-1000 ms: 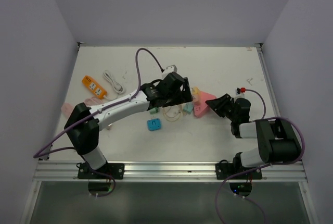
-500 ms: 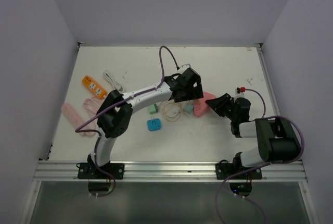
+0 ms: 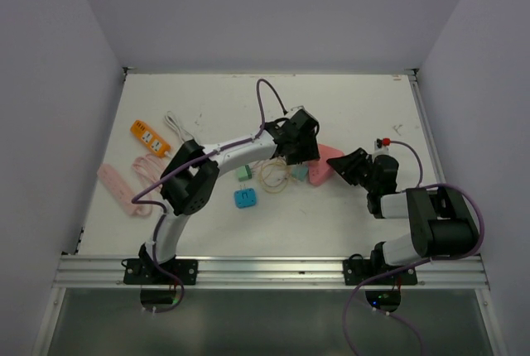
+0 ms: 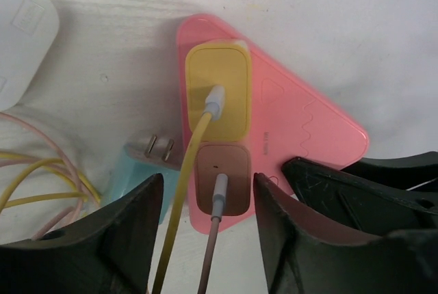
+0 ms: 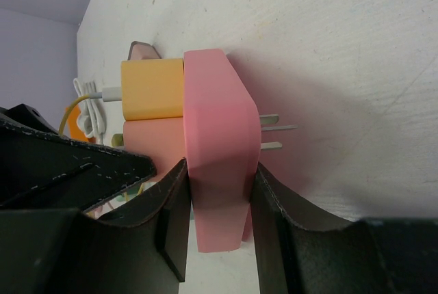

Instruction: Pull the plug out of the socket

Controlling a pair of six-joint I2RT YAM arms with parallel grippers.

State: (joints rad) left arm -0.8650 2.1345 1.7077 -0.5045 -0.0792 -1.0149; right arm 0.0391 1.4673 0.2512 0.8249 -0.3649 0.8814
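Since the earlier frame your left tool point(image 4: 209, 183) has swung right across the tabletop point(image 3: 364, 108). It now straddles the brown plug point(image 4: 222, 167), fingers spread, with a gap on one side. That plug sits in the pink socket point(image 4: 301, 123) beside a yellow plug point(image 4: 217, 82), toward the tabletop's right edge. Your right tool point(image 5: 219, 167) pinches the pink socket.

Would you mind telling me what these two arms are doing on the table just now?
The right claw is clamped on the pink socket block, holding it on the table. The left claw straddles the brown plug, with a gap showing on one side, so it isn't gripped yet. That plug and the yellow plug beside it both sit in the block.
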